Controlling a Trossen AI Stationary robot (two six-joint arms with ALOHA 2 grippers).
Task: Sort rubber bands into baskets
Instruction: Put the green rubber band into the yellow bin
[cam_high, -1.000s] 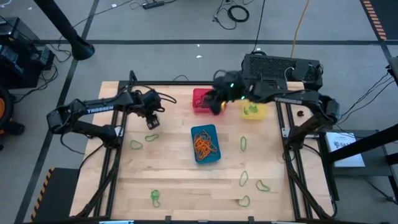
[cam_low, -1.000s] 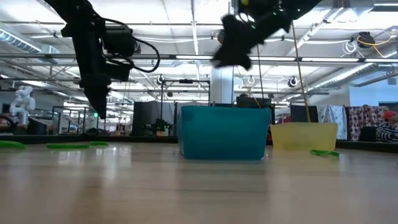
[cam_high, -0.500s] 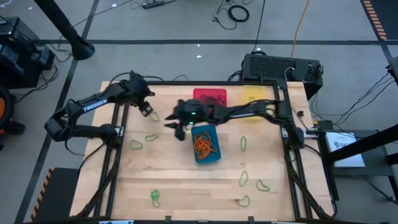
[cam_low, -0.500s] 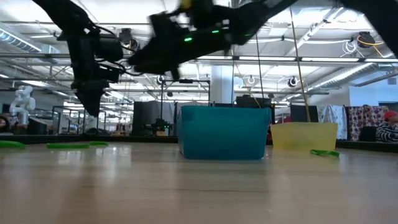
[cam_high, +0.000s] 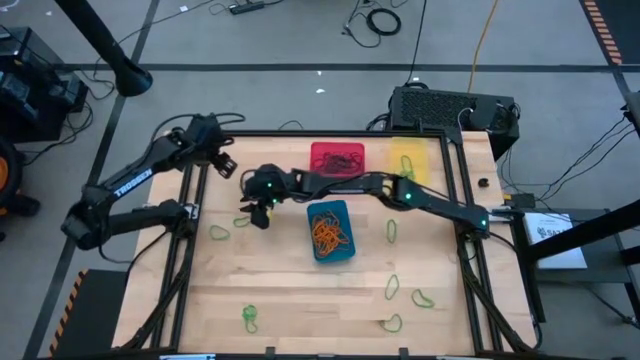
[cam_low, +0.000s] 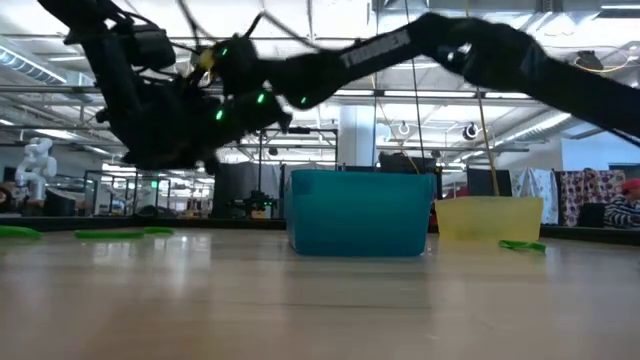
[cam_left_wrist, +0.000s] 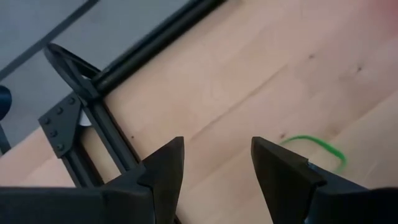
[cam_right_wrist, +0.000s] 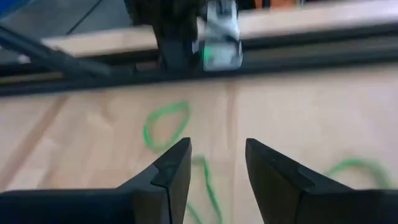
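The right gripper (cam_high: 262, 207) reaches far across the table to its left side, past the blue basket (cam_high: 330, 230), and hangs with its fingers (cam_right_wrist: 168, 177) spread and empty over the loose green rubber bands (cam_high: 246, 221) lying on the wood there. In its wrist view a green band (cam_right_wrist: 166, 126) lies just ahead of the fingers, and another runs between them. To take one well, it seems best to come straight down over a single strand, one finger on each side, and pinch low against the wood (thin loops slip easily). The left gripper (cam_high: 222, 165) waits near the table's far left corner, fingers (cam_left_wrist: 165, 171) spread, holding nothing.

The blue basket, mid-table, holds a heap of orange bands (cam_high: 329, 234). The red basket (cam_high: 337, 158) at the far edge holds dark bands, and the yellow basket (cam_high: 409, 166) beside it holds something green that I cannot make out clearly. More green bands (cam_high: 392, 231) lie scattered to the right and along the near edge, so much sorting remains.
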